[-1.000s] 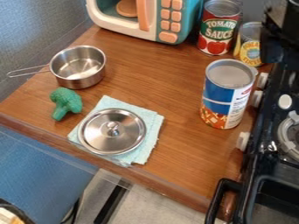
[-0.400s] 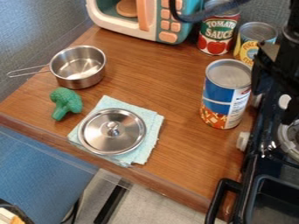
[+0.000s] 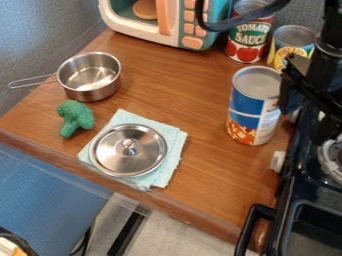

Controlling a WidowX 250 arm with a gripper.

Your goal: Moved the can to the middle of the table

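A: Location of the can (image 3: 251,112)?
B: Right side of the frame, upright on the wooden table (image 3: 167,82). Blue label, orange at foot, flat grey top inside a rim. Gripper (image 3: 288,95) close against its right side; contact not certain.
A: Grip state?
B: Open.
A: Expected handling?
B: Estimate: stiff wall, not fragile. Label looks smooth, so may slip under a light squeeze. Weight unknown; if full, heavy for its size.
A: Hold point?
B: Opposite sides of the body, about mid-height, below the rim. Rim grasp not advised: narrow edge, can would likely swing.
A: If the body proves too wide?
B: Push low on the right wall, toward frame centre. Tall shape; a high push risks tipping it toward the lid (image 3: 127,150).
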